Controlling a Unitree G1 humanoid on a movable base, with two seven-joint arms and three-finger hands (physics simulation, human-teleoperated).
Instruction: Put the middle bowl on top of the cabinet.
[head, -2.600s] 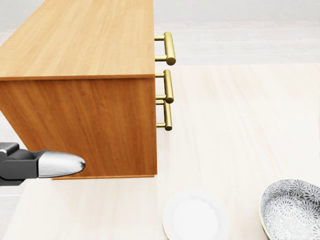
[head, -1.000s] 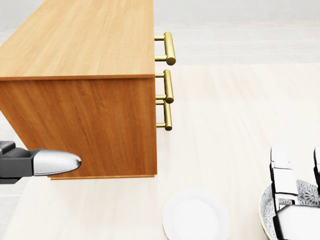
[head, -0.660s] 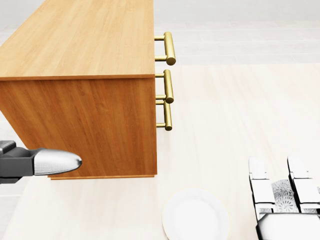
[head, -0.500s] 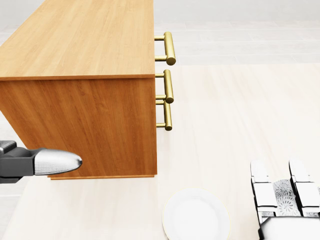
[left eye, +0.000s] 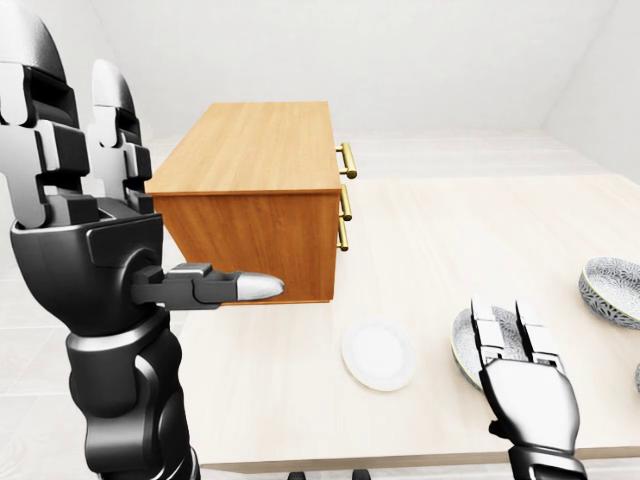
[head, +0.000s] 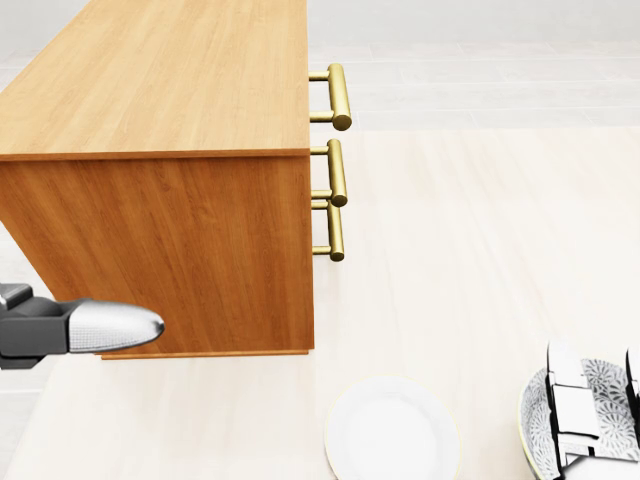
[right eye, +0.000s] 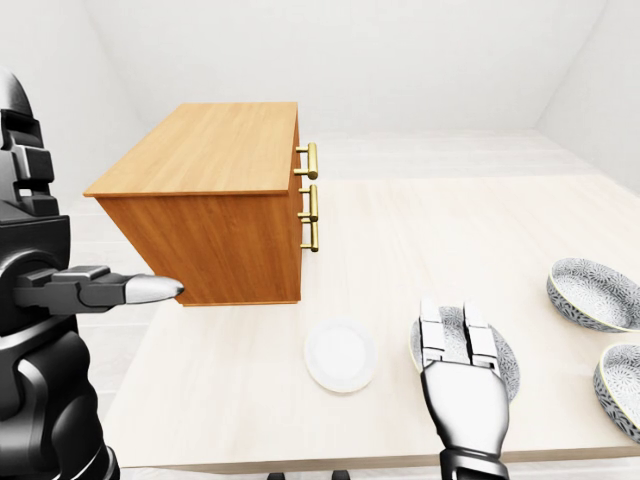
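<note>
Three grey patterned bowls stand on the pale table (right eye: 450, 230) at the right. The leftmost bowl (right eye: 507, 368) lies partly under my right hand (right eye: 452, 325), which hovers flat over it, fingers straight and open, holding nothing. Two further bowls sit at the right edge, one higher (right eye: 598, 293) and one lower (right eye: 624, 386). The wooden cabinet (right eye: 200, 150) with brass handles (head: 336, 170) stands on the table's left part. My left hand (left eye: 110, 215) is raised at the left, open and empty, thumb pointing right. In the head view only the leftmost bowl (head: 533, 428) shows.
A small white plate (right eye: 341, 356) lies between the cabinet and the leftmost bowl. The table's near edge runs along the bottom of the eye views. White floor and walls surround the table.
My right hand came into the head view over the patterned bowl, shifted left, then drew back down and right. The left hand has barely moved.
</note>
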